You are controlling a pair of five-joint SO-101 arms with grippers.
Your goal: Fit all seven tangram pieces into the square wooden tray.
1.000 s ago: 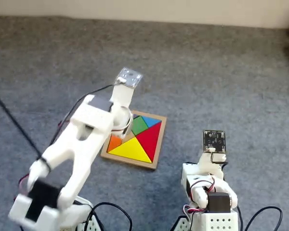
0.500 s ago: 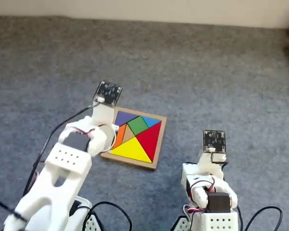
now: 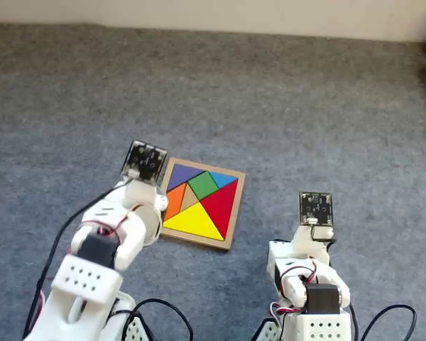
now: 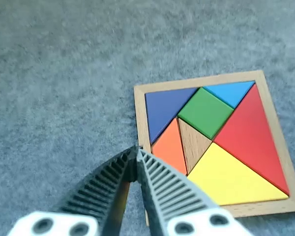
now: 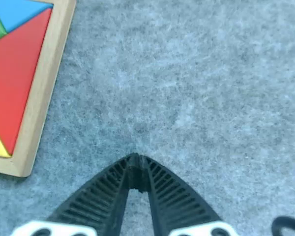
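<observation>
The square wooden tray (image 3: 231,210) lies on the grey carpet, holding the purple (image 3: 182,175), green (image 3: 206,184), blue (image 3: 225,179), red (image 3: 220,204), yellow (image 3: 192,222), orange (image 3: 173,205) and tan (image 3: 190,198) pieces flush in its frame (image 4: 139,123). My left gripper (image 4: 137,153) is shut and empty, hanging over the tray's edge beside the orange piece (image 4: 169,146). The left arm (image 3: 121,220) is drawn back at the tray's left side. My right gripper (image 5: 135,161) is shut and empty over bare carpet, to the right of the tray (image 5: 39,103). The right arm (image 3: 309,273) sits folded at the front right.
Grey carpet (image 3: 305,99) spreads on every side of the tray. A pale wall strip (image 3: 270,18) runs along the far edge. Black cables (image 3: 156,309) lie by the arm bases at the front.
The left arm has pulled back from over the tray toward its base at the left, uncovering all the pieces. The right arm has kept still.
</observation>
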